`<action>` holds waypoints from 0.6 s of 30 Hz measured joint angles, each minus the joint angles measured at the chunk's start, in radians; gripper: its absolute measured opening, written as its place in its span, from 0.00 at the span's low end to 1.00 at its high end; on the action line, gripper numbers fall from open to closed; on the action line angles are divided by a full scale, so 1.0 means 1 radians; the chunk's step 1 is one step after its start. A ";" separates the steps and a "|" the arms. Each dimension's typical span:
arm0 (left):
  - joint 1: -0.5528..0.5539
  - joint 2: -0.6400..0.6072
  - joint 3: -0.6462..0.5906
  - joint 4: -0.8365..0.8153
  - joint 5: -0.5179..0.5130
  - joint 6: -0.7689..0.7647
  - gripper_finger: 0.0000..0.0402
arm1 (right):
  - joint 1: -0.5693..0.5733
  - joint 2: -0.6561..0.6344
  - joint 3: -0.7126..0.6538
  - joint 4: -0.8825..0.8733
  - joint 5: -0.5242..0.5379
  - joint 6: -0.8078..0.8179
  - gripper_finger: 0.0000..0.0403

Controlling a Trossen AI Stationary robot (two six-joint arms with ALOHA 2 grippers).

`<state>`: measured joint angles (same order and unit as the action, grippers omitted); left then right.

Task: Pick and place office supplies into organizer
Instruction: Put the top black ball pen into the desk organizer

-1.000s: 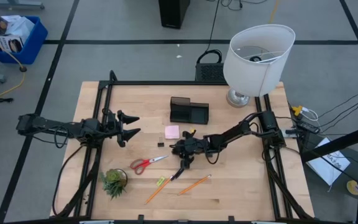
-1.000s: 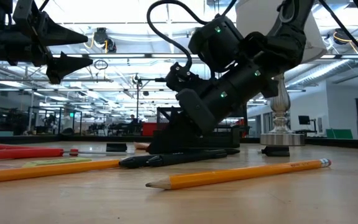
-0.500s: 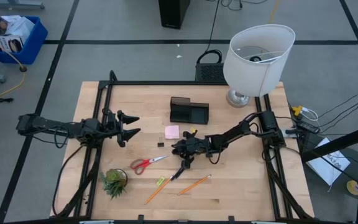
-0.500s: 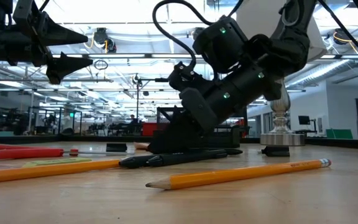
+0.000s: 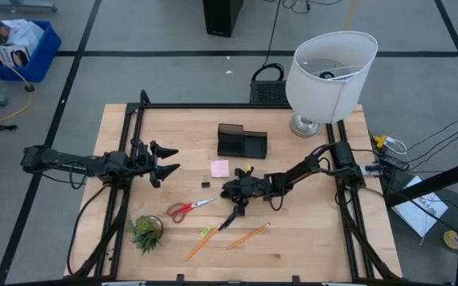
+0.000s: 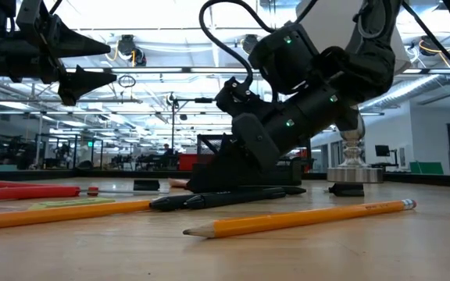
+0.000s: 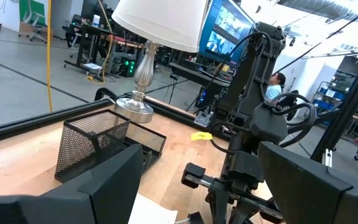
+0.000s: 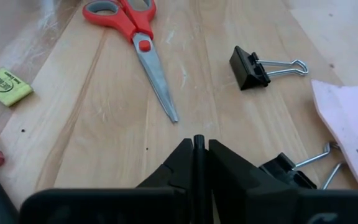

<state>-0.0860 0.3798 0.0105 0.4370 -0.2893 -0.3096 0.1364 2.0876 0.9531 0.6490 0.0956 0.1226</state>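
Note:
My right gripper is low at the table's middle, slanting down toward the left edge, shut on a thin black pen-like rod. A black pen lies on the wood just nearer than it, also in the low view. Ahead of the fingers lie red-handled scissors, two black clips and the pink sticky pad. Two pencils lie near the front edge. The black organizer stands at the far middle. My left gripper hangs open above the table's left side. My right gripper pinches the thin black rod between its two fingers, and only the rod's end pokes out past the fingertips. The rod runs along the fingers, which slant down from the table's right. The gripper hides the rest, so I cannot tell whether it is lifted.
A white-shaded lamp stands at the far right corner. A small green plant sits near the front left. A yellow eraser lies by the pencils. Black rails run along the left and right sides of the table.
My right gripper has tipped a little, and its body has shifted slightly toward the table's right edge. The pen and pencils on the wood lie as before.

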 joint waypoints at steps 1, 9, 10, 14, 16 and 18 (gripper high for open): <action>0.000 0.000 0.000 0.000 0.000 0.000 0.81 | 0.000 0.000 0.000 0.007 0.001 0.000 0.08; 0.000 0.000 0.000 0.000 0.000 0.000 0.81 | -0.003 0.002 -0.001 0.048 0.003 -0.012 0.08; 0.000 0.000 0.000 0.000 0.000 0.000 0.81 | -0.004 0.002 -0.001 0.053 0.004 -0.012 0.08; 0.000 0.000 0.000 0.000 0.000 0.000 0.81 | -0.007 0.002 -0.001 0.094 0.006 -0.016 0.08; 0.000 0.000 0.000 0.000 0.000 0.000 0.81 | -0.007 0.002 -0.001 0.109 0.006 -0.025 0.09; 0.000 0.000 0.000 0.000 0.000 0.000 0.81 | -0.007 0.002 -0.001 0.126 0.007 -0.033 0.09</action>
<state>-0.0857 0.3794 0.0105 0.4369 -0.2893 -0.3099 0.1295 2.0892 0.9520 0.7749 0.1024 0.0900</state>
